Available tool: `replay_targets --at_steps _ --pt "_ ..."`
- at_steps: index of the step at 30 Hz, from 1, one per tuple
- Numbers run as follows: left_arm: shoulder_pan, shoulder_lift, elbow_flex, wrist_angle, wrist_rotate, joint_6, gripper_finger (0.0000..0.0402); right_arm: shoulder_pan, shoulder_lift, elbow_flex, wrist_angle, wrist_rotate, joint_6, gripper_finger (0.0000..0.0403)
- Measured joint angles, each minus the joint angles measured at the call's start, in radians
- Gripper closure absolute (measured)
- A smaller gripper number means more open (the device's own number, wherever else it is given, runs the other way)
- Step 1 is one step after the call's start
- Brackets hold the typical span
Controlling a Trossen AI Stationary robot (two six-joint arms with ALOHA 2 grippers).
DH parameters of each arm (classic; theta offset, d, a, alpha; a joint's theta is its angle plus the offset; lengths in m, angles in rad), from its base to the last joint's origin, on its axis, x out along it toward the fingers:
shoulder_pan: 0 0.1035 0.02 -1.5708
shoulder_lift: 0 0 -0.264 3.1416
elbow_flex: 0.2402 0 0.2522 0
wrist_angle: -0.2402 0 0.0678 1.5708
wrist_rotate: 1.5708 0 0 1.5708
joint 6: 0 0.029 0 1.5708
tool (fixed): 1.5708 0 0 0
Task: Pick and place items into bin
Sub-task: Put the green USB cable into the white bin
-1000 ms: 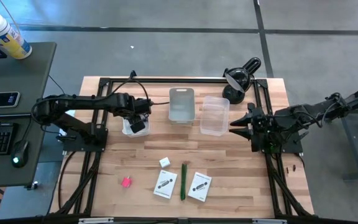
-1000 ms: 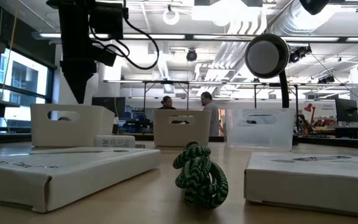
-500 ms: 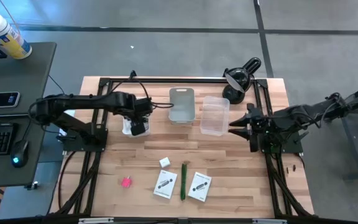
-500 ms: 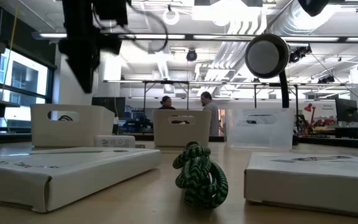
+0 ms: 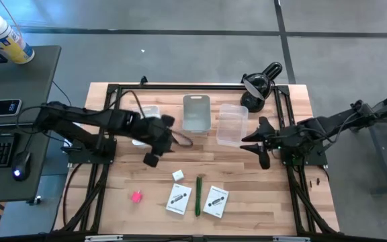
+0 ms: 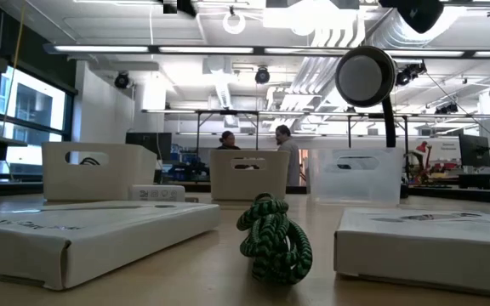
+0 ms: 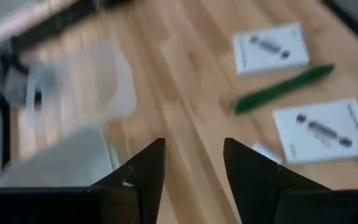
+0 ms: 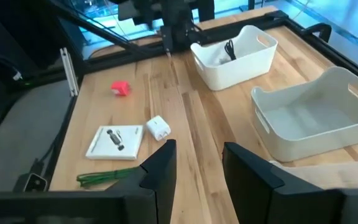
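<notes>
high: straight down | low: table level | wrists: seemingly both see green cord (image 7: 283,89)

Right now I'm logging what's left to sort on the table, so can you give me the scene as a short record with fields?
left pincer: open, empty, over bare wood near the left white bin
right pincer: open, empty, beside the clear plastic bin
left white bin contents: black cable
still loose: pink block, white cube, green cord, two white boxes with black print
middle white bin: nothing visible inside
</notes>
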Motion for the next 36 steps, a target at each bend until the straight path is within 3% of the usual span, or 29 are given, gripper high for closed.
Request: replay_targets --at_steps 5,14,22,29,36 --pt "-0.077 0.001 0.000 0.009 -0.070 -0.020 0.0259 -0.001 0.033 0.000 0.000 -0.015 0.069 0.0281" --pt "-0.192 0.001 -0.012 -0.111 -0.075 -0.246 0.0257 0.000 0.186 0.000 0.013 -0.151 0.182 0.0281" --pt "-0.335 0.001 -0.050 -0.114 -0.172 -0.364 0.0257 0.034 0.380 0.000 0.324 -0.244 0.221 0.0281" --pt "-0.444 -0.009 -0.059 -0.182 -0.299 -0.369 0.0257 0.070 0.549 0.000 0.538 -0.185 0.418 0.0281" --pt "-0.562 -0.015 -0.060 -0.363 -0.411 -0.437 0.0257 0.103 0.731 0.000 0.692 -0.131 0.618 0.0281"
